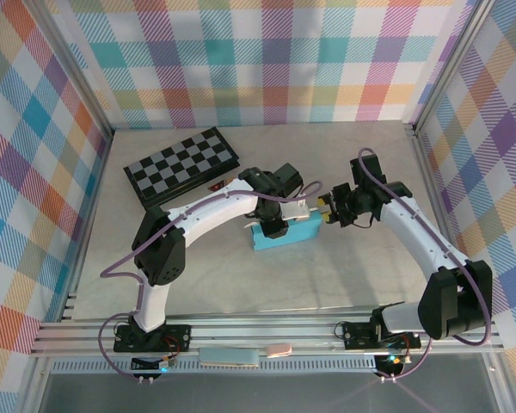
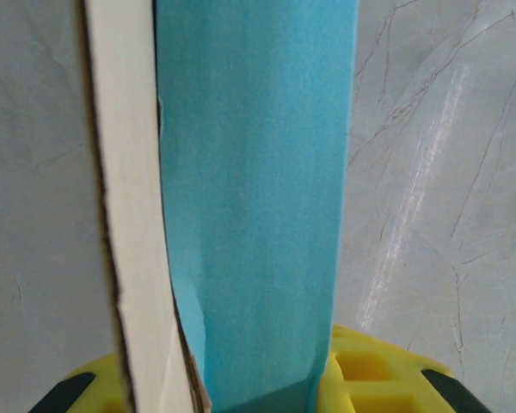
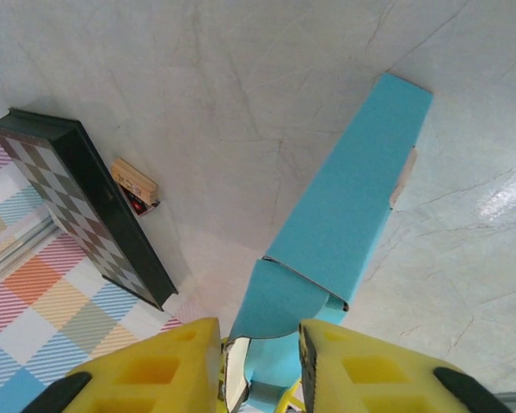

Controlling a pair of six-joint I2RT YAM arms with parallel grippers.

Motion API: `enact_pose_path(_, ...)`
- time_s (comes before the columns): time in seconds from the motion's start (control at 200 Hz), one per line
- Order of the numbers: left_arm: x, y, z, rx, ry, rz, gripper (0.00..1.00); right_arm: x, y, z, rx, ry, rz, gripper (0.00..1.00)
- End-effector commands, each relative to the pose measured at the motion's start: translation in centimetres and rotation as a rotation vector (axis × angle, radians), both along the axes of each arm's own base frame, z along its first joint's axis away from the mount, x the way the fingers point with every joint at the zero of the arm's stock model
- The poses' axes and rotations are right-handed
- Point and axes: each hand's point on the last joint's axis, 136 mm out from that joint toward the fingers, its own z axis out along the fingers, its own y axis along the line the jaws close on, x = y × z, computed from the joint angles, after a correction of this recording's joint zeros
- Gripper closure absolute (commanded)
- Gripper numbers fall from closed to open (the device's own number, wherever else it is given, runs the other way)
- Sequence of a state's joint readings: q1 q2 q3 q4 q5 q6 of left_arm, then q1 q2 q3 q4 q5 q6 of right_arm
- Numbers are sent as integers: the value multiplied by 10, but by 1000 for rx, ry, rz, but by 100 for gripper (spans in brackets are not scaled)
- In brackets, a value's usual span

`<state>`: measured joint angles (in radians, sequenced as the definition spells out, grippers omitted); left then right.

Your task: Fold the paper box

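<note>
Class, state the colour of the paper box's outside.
The paper box is turquoise blue, clearest in the right wrist view.

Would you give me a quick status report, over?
Left gripper shut on paper box. Right gripper at its end flap, grip unclear. Chessboard stands apart.

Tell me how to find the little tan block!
Look for the black-and-grey checkerboard on the pale marbled table. Right beside its edge lies the little tan block. It is far smaller than the board and the long turquoise card box.
</note>
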<state>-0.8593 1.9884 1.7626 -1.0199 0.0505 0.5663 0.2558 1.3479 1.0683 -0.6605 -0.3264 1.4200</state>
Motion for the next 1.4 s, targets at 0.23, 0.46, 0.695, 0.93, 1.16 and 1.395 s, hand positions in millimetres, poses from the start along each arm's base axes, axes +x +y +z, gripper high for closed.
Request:
enact_pose_path(0.23, -3, 4, -15, 49, 27, 3, 80, -24, -10, -20, -54, 77, 40, 77)
enact_pose_path(0.46, -1, 4, -13, 47, 15, 20, 75, -38, -15, -32, -80, 123, 42, 78)
enact_pose_path(0.695, 0, 3, -13, 41, 12, 27, 72, -38, -17, -31, -93, 126, 46, 79)
enact_pose_path(0.93, 1, 4, -12, 45, 4, 18, 73, -30, -15, -15, -89, 108, 41, 70)
enact_pose_path(1.16, 0, 4, -13, 50, 3, 2, 75, -16, -12, 14, -110, 102, 28, 34)
enact_pose_path(1.395, 1, 3, -13, 48, -2, 1, 75, -22, 4, -2, -139, 311, -14, 21)
